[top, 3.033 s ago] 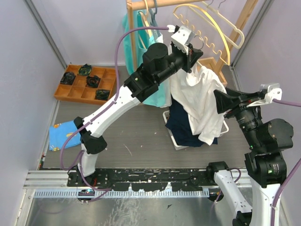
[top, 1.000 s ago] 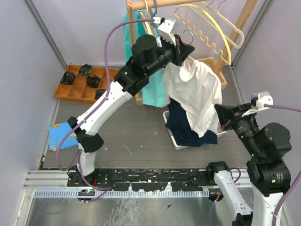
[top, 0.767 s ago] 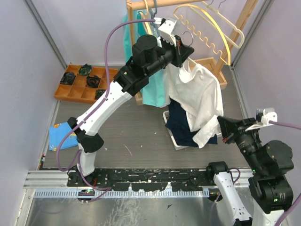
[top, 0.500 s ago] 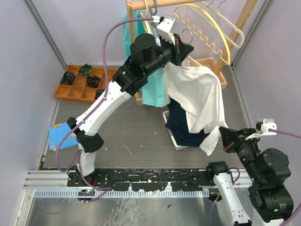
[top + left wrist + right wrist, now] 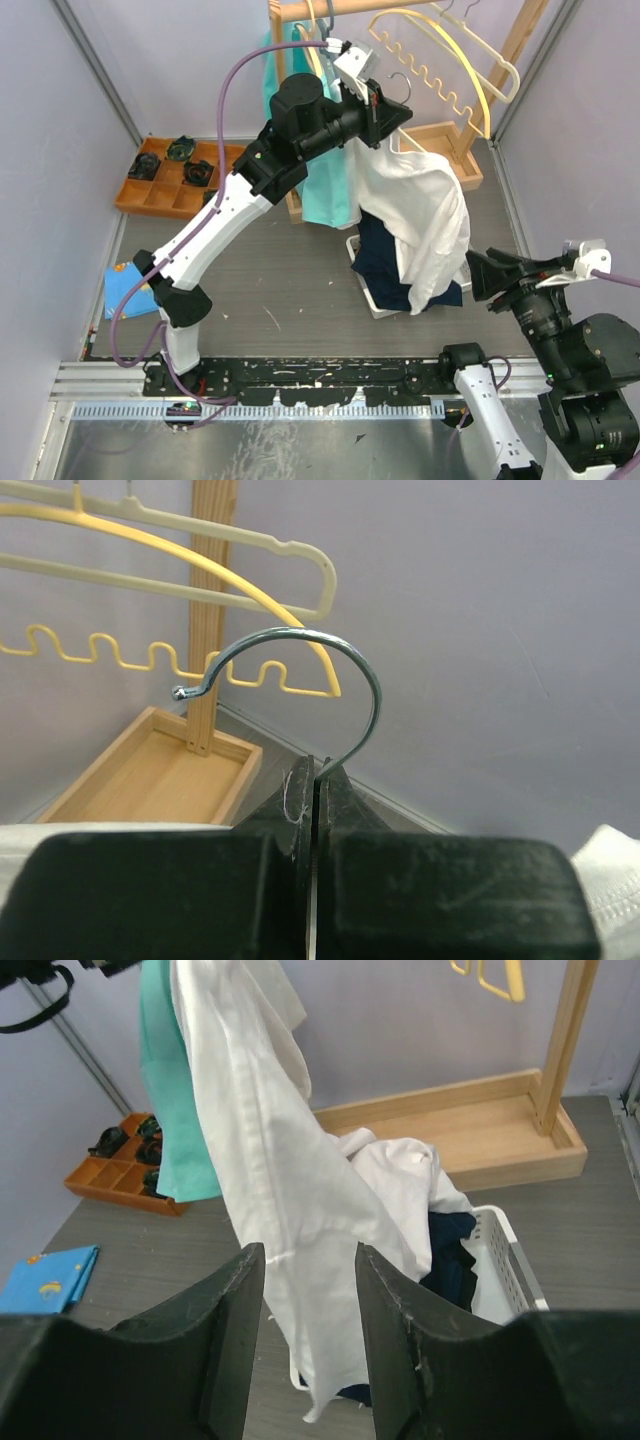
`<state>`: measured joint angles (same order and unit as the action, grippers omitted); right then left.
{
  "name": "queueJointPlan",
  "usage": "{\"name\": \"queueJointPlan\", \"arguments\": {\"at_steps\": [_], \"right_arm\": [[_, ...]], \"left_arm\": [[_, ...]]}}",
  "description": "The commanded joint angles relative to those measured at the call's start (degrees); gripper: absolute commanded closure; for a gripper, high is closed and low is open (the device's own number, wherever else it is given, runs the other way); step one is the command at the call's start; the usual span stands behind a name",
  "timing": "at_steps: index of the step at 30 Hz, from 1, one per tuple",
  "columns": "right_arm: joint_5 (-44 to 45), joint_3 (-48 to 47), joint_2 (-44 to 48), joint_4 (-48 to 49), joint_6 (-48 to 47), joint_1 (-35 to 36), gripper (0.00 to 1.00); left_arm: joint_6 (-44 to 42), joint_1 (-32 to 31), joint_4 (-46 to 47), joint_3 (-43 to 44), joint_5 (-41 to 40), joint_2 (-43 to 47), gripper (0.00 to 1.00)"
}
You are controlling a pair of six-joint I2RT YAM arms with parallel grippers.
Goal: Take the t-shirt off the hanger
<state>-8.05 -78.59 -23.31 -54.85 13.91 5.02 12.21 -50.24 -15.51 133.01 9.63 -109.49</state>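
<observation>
the right gripper [image 5: 474, 277] has drawn back to the lower right, fingers parted and off the white cotton t-shirt [image 5: 420, 210], which drapes at frame centre from the white hanger [image 5: 300, 632] that the left gripper [image 5: 312, 780] pinches high, likely so the cloth can slide down.

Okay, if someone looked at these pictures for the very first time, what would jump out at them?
The white t-shirt stands out first, hanging in the middle of the scene and draping down toward a white basket of dark clothes. It hangs below a metal hanger hook pinched shut in the left gripper. The right gripper sits open just to the shirt's right.
</observation>
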Motion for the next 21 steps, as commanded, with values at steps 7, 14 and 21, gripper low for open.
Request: {"name": "queueJointPlan", "arguments": {"at_steps": [7, 14, 21], "right_arm": [[-7.47, -2.92, -7.89, 11.52, -2.56, 0.08, 0.52], [-11.42, -1.19, -9.3, 12.94, -1.54, 0.08, 0.56], [-12.37, -0.08, -8.91, 13.63, -0.59, 0.07, 0.98]], "left_arm": [[-1.53, -0.46, 3.31, -1.17, 6.53, 3.38, 1.0], [-1.65, -0.59, 3.21, -0.3, 6.2, 3.16, 1.0], [-1.58, -0.59, 3.26, 1.02, 5.48, 2.56, 1.0]]}}
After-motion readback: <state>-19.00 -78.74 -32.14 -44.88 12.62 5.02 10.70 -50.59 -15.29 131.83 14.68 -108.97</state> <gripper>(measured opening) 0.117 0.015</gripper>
